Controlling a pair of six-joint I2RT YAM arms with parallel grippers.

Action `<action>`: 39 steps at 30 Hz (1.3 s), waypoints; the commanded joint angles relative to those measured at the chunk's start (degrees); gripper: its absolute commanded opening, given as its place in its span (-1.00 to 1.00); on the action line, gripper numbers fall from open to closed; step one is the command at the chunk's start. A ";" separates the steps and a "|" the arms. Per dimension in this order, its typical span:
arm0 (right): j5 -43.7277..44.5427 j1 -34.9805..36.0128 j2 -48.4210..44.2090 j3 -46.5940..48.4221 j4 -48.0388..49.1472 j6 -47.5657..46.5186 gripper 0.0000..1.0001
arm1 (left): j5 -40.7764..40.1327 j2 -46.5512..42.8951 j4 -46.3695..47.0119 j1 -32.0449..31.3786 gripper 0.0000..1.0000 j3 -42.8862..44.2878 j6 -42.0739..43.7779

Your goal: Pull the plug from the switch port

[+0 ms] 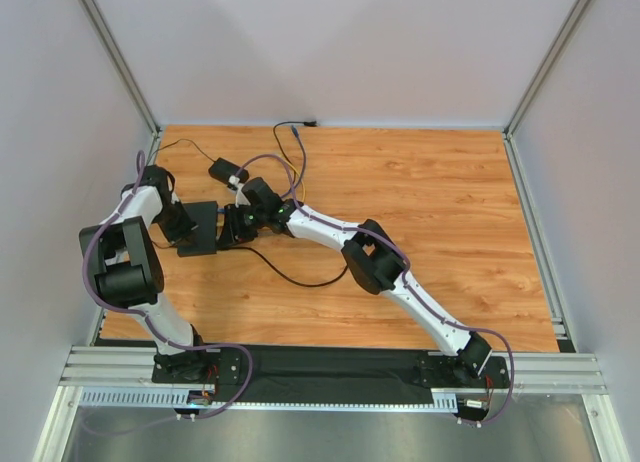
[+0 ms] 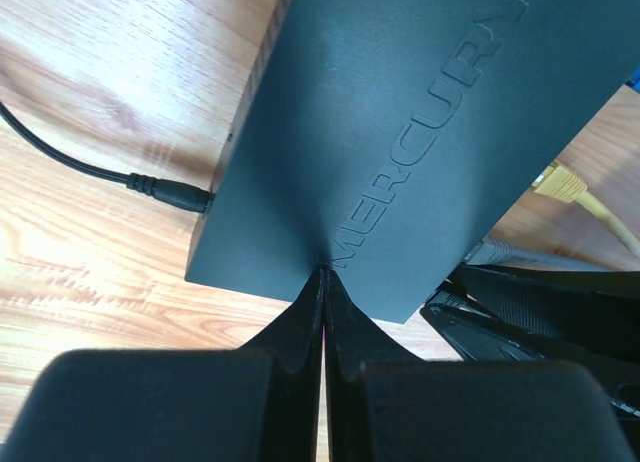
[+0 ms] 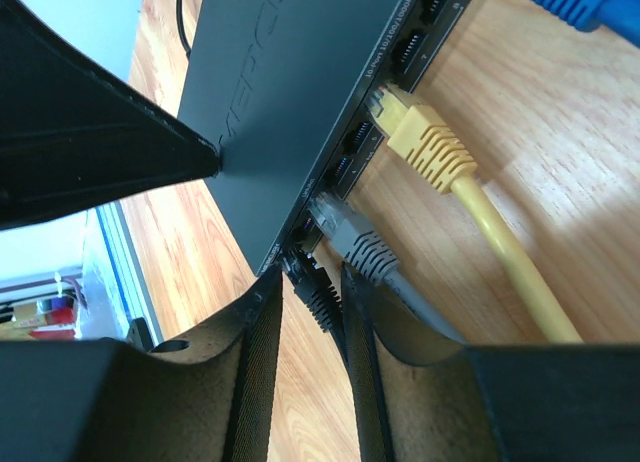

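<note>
The switch (image 1: 203, 222) is a flat matte-black box lying at the left of the wooden table; its top fills the left wrist view (image 2: 400, 132). My left gripper (image 2: 325, 274) is shut, its tips pressed down on the switch's top near one edge. The sockets along the switch's edge (image 3: 300, 102) hold a yellow plug (image 3: 420, 142), a grey plug (image 3: 355, 244) and a black plug (image 3: 316, 290). My right gripper (image 3: 312, 278) is open and straddles the black plug at the end socket, with a gap on its left side.
A blue cable (image 3: 570, 2) lies beyond the yellow one. A black power lead (image 2: 165, 192) enters the switch's far side. A small black power brick (image 1: 228, 170) lies behind the switch. Loose cables (image 1: 290, 277) trail across the table. Walls stand close on the left.
</note>
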 commanded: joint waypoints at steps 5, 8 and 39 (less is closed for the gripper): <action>-0.55 0.83 3.34 2.45 -10.23 -3.23 -0.36 | 0.76 1.22 0.13 0.73 -1.00 -0.63 0.03; -0.46 1.19 4.57 3.26 -9.10 -2.44 -0.37 | 0.85 1.13 0.13 0.64 -1.00 -0.72 0.03; 2.00 2.50 7.48 5.11 -3.82 0.02 -0.81 | 1.99 1.04 0.74 -0.50 -1.00 -1.24 -0.06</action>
